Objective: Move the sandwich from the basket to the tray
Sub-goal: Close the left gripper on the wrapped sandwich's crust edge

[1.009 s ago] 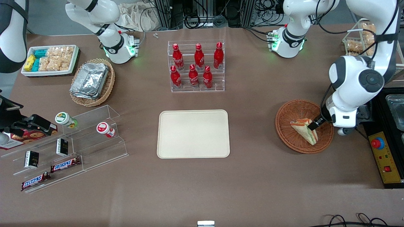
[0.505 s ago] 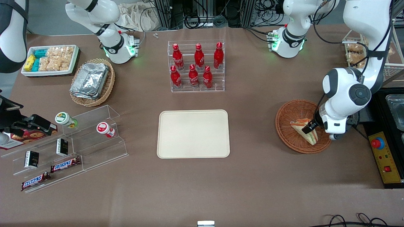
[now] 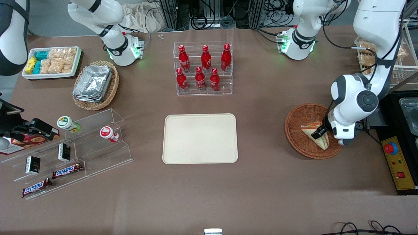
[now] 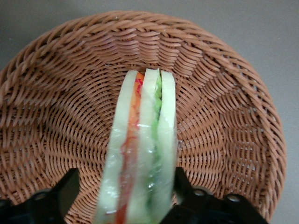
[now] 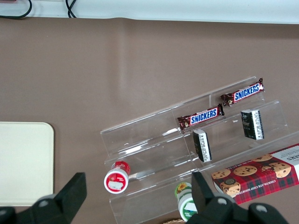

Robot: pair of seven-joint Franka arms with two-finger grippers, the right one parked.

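Jaws (image 4: 140, 193) straddling the sandwich (image 4: 142, 149), one finger at each bread face, not visibly squeezing yet. Still lying inside the basket (image 3: 302, 114). Lifting and carrying to the tray (image 3: 200, 138), bare on the counter (image 3: 261, 182), remaining.

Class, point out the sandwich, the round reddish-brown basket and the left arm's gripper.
sandwich (image 4: 142, 154), left wrist view, on its middle bread layer.
basket (image 3: 298, 119), front view, on its bare woven wall.
gripper (image 4: 133, 186), left wrist view, midway between fingertips, straddling the sandwich.
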